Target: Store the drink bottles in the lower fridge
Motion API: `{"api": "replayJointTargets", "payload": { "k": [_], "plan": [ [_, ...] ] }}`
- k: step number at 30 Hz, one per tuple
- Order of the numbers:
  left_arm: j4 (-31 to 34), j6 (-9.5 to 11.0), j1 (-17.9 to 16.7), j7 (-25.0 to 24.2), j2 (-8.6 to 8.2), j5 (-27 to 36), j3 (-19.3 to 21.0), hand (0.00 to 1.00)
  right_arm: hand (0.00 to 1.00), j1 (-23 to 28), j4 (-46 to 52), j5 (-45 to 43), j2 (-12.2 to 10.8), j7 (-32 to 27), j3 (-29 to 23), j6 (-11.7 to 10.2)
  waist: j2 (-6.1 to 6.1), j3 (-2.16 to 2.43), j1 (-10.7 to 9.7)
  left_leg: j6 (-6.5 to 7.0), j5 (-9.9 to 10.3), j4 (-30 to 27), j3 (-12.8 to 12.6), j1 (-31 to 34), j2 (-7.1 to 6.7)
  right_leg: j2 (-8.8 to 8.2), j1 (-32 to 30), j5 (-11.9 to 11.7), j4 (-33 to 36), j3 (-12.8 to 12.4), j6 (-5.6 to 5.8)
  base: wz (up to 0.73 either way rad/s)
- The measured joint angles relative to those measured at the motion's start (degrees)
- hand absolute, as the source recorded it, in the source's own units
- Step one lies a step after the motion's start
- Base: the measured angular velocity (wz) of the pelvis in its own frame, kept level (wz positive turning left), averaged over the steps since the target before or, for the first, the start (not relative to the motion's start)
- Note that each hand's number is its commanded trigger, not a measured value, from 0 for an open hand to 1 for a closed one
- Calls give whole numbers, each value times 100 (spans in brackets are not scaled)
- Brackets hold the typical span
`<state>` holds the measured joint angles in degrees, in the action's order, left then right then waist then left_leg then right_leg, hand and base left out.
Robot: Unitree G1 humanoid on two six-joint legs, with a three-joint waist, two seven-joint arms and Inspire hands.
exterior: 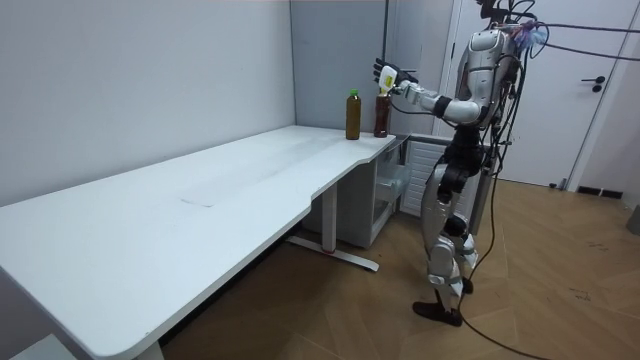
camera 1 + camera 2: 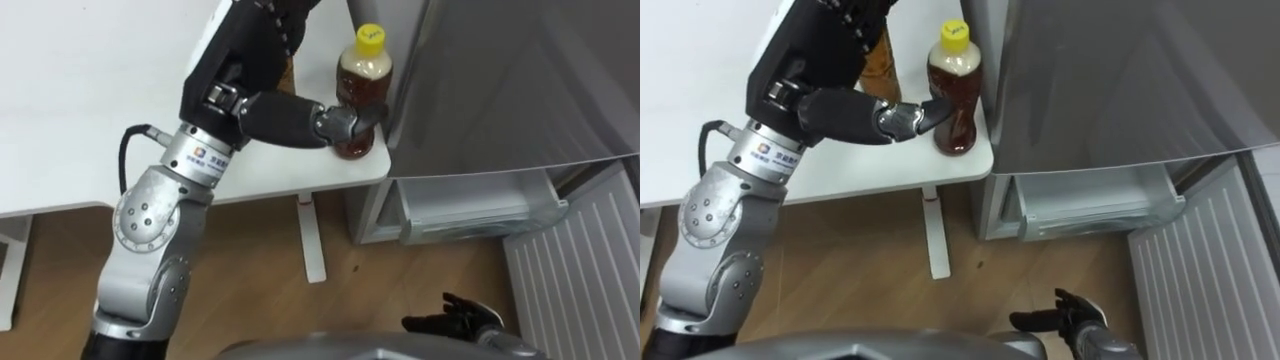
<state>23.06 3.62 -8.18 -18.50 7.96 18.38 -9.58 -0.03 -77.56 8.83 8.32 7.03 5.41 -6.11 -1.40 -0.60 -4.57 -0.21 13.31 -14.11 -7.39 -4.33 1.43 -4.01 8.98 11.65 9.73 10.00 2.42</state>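
Brown drink (image 2: 363, 85): it has a yellow cap and stands upright on the near corner of the white table (image 2: 80, 120), just beside the grey upper fridge door (image 2: 500, 80). We judge it is not yet lifted.
Second drink (image 1: 352, 118): it stands upright on the same corner, just beside the first and partly behind our arm.
Left hand (image 2: 265, 50): it reaches over the corner. Our thumb (image 2: 342, 122) is up at about cap height and only crosses our view of the yellow-capped bottle. The fingers are raised and not closed around it, so the hand is wide and holds nothing.
Reason of this pose: we think the hand is still high and must first come down to grasp, and the fingers must come around from the far side.
Right hand (image 2: 458, 322): it hangs low with relaxed fingers, empty, probably kept free.
Lower fridge (image 2: 480, 210): it is open below the grey door, so the way in seems free.
Stand: we are at the table's end, beside the fridge, left arm stretched forward.
Risk: a push from the thumb alone could tip the bottle off the corner.
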Motion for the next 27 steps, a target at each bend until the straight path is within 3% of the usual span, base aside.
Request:
{"api": "replayJointTargets", "payload": {
  "k": [4,11,27],
  "plan": [
    [-63,-60,0,-51,34,0,-55,0,0,-2,-5,0,0,1,-1,56,-20,-5,-11,0,-1,51,-27,-39,-4,1,21,-1,1,-66,1,-6],
    [-286,-336,0,-84,49,0,-211,0,0,-43,-5,0,5,11,-5,199,-19,-6,-19,0,-2,90,-84,-129,-2,10,1,-1,-6,-182,1,-4],
    [-473,-340,0,-67,50,-2,-190,0,0,-56,-24,0,20,71,-56,194,1,-14,-46,0,-2,108,-176,-139,3,13,3,-1,-4,-238,1,-1]
  ]
}}
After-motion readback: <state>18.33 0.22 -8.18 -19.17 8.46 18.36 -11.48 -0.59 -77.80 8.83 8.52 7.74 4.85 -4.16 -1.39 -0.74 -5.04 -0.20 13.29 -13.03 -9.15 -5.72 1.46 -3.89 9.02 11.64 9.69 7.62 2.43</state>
